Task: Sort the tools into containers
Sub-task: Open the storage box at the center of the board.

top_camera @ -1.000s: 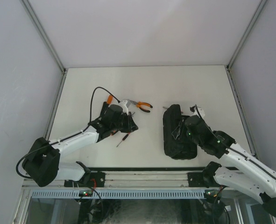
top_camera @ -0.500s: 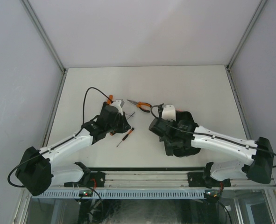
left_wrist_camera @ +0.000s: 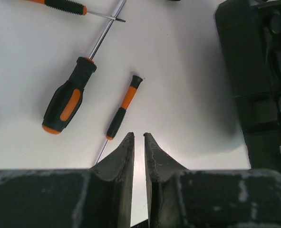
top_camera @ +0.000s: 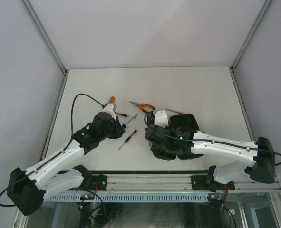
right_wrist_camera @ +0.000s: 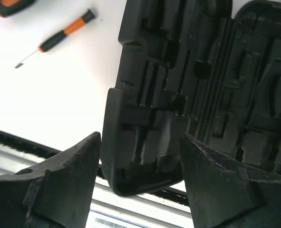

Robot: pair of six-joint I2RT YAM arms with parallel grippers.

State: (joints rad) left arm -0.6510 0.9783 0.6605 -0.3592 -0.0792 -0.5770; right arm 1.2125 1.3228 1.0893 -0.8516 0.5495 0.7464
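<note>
The black tool case (top_camera: pixel 185 135) lies open near the table's front right, its moulded slots (right_wrist_camera: pixel 178 71) showing and holding no tools. My right gripper (top_camera: pixel 161 142) (right_wrist_camera: pixel 140 135) is open, its fingers astride the near end of the case's left half without touching it. Loose tools lie to the left. These are a small orange-and-black screwdriver (top_camera: pixel 127 139) (left_wrist_camera: pixel 123 109) (right_wrist_camera: pixel 59 35), a thick screwdriver (left_wrist_camera: pixel 66 102), a thin one (left_wrist_camera: pixel 69 5) and pliers (top_camera: pixel 142 107). My left gripper (top_camera: pixel 117 130) (left_wrist_camera: pixel 139 135) hovers just short of the small screwdriver. Only a slit shows between its jaws, and nothing is in them.
Another thin screwdriver (top_camera: pixel 175 111) lies just behind the case. An orange handle (top_camera: pixel 111 100) pokes out behind my left wrist. The metal rail (top_camera: pixel 145 178) runs along the table's near edge, right under the case's front end. White walls enclose the table.
The case has gone from folded to spread open. My right arm swung left across it and its jaws widened. My left arm drew back to the left, away from the pliers.
</note>
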